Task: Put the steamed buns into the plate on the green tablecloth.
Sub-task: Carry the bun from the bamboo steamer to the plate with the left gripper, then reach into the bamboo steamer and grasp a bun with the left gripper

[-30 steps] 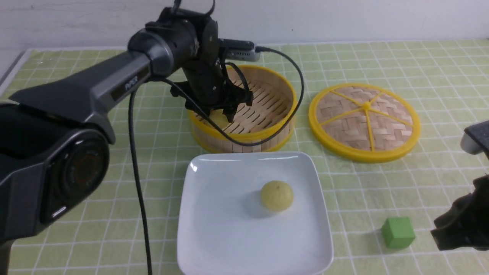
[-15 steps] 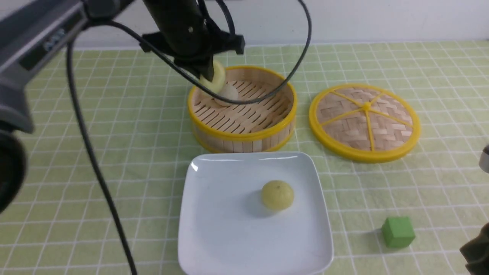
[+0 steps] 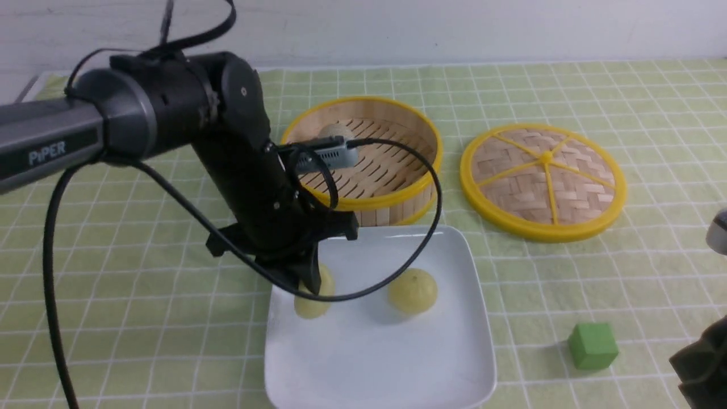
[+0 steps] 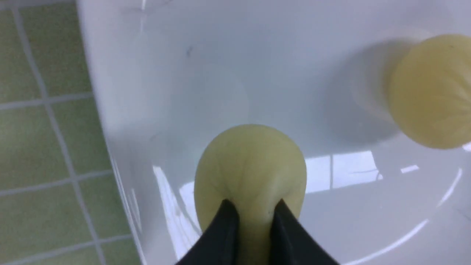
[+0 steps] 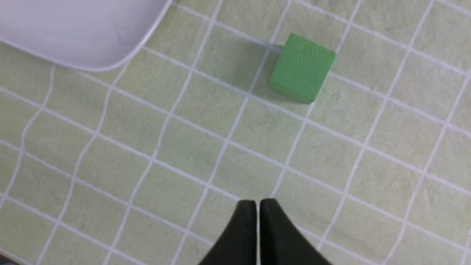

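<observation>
Left pincer (image 4: pixel 254 209) gripping pale yellow bun (image 4: pixel 250 158) above plate's (image 3: pixel 375 369) left part; right pincer (image 5: pixel 258 203) narrow, empty. Second yellow bun (image 3: pixel 413 291) on plate; off-white bun (image 3: pixel 337 133) in steamer (image 3: pixel 392 201) beyond plate.

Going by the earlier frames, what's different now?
The left gripper brought a second yellow bun from the steamer nearer the camera, over the plate; its fingers are now at the bun, whether gripping or releasing is unclear. The first bun, the lid and the green cube stayed put.
</observation>
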Available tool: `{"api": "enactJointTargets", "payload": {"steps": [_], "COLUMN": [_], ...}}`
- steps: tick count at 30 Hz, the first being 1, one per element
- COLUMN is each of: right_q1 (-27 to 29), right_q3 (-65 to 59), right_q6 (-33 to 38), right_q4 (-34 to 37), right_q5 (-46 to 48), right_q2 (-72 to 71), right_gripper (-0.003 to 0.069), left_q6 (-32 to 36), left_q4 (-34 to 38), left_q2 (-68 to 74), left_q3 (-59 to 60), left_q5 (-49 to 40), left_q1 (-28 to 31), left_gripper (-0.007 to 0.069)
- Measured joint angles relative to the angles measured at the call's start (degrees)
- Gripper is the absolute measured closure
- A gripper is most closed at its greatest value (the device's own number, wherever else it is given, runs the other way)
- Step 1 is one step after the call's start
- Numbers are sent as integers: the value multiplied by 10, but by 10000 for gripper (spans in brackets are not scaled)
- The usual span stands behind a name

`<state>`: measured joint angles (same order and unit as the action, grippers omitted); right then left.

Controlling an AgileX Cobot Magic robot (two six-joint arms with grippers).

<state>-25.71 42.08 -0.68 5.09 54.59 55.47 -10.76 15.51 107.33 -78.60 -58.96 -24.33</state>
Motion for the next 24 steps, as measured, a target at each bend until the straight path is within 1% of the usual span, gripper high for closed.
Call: {"api": "enactJointTargets", "payload": {"steps": [1, 2, 3, 4, 5, 6, 8, 9, 10, 12, 13, 15, 17, 18, 19, 20, 21, 22, 23, 24], "right_q1": [0, 0, 0, 0, 0, 0, 0, 0, 0, 0, 0, 0, 0, 0, 0, 0, 0, 0, 0, 0], "right_q3": [0, 0, 0, 0, -1, -1, -1, -1, -1, -1, -1, -1, -1, -1, -1, -1, -1, -1, -1, -1], "right_q6": [0, 0, 0, 0, 0, 0, 0, 0, 0, 0, 0, 0, 0, 0, 0, 0, 0, 0, 0, 0], "right_q4": [0, 0, 0, 0, 0, 0, 0, 0, 0, 0, 0, 0, 0, 0, 0, 0, 0, 0, 0, 0], "right_q5": [-2, -2, -2, -3, -4, -4, -5, -5, -5, -5, -5, -6, -7, -7, -7, -7, -8, -8, -8, -9], "right_q2": [0, 0, 0, 0, 0, 0, 0, 0, 0, 0, 0, 0, 0, 0, 0, 0, 0, 0, 0, 0], "right_gripper": [623, 621, 621, 620, 618, 615, 615, 613, 612, 611, 609, 606, 602, 601, 600, 600, 598, 596, 596, 595], "left_q6": [0, 0, 0, 0, 0, 0, 0, 0, 0, -15, -33, -55, -67, -71, -75, -78, -84, -86, -87, -88], "left_q4": [2, 2, 3, 3, 4, 5, 5, 0, -7, -29, -49, -85, -119, -126, -128, -128, -126, -124, -124, -124], "left_q2": [4, 8, 9, 10, 10, 10, 10, 11, 11, 13, 17, 33, 69, 86, 105, 115, 152, 183, 194, 214], "left_q3": [1, 2, 2, 3, 3, -7, -19, -55, -80, -125, -161, -221, -298, -328, -367, -374, -431, -488, -496, -528], "left_q5": [6, 12, 12, 14, 15, 9, 1, -16, -24, -39, -51, -71, -88, -93, -102, -104, -112, -116, -117, -118], "left_q1": [0, 0, 0, 0, 0, 0, 0, 0, 0, 0, 0, 0, 1, 2, 3, 3, 5, 6, 6, 6], "left_gripper": [441, 387, 378, 341, 295, 220, 184, 139, 132, 159, 216, 357, 533, 568, 591, 600, 615, 615, 613, 603]}}
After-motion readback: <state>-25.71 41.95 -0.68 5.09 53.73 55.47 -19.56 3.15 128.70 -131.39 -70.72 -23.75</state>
